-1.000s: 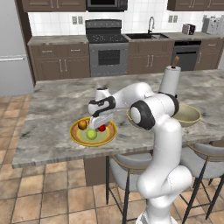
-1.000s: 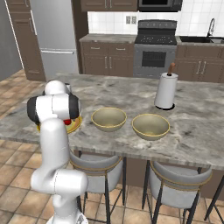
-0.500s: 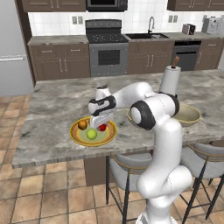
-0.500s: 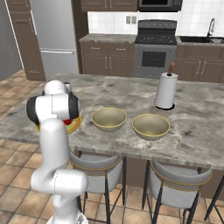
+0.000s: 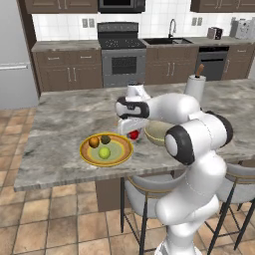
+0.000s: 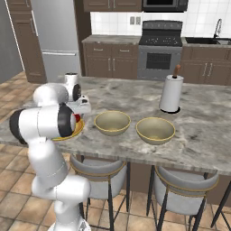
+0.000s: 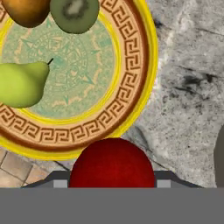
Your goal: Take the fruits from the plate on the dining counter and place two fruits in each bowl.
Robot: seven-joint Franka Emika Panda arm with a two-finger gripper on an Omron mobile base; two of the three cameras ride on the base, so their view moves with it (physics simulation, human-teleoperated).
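Gripper (image 5: 132, 133) clamped on red fruit (image 5: 134, 134), lifted just beside plate (image 5: 87, 155) rim (bowl side). Orange (image 5: 93, 142), kiwi (image 5: 105, 140), pear (image 5: 104, 153) on plate. Bowls (image 6: 112, 122) nearby on counter (image 5: 60, 124).

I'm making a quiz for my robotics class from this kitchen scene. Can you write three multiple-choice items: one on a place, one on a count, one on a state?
1. Where is the red fruit?
A. in a bowl
B. in the gripper, off the plate
C. on the floor

2. How many fruits lie on the plate?
A. one
B. three
C. five

3. What state are the two bowls in?
A. both empty
B. both full
C. stacked

Answers: 1 B, the hand view shows the red fruit between the fingers, beyond the plate's rim. 2 B, orange, brownish-green and yellow-green fruits remain. 3 A, the right base view shows bare insides.
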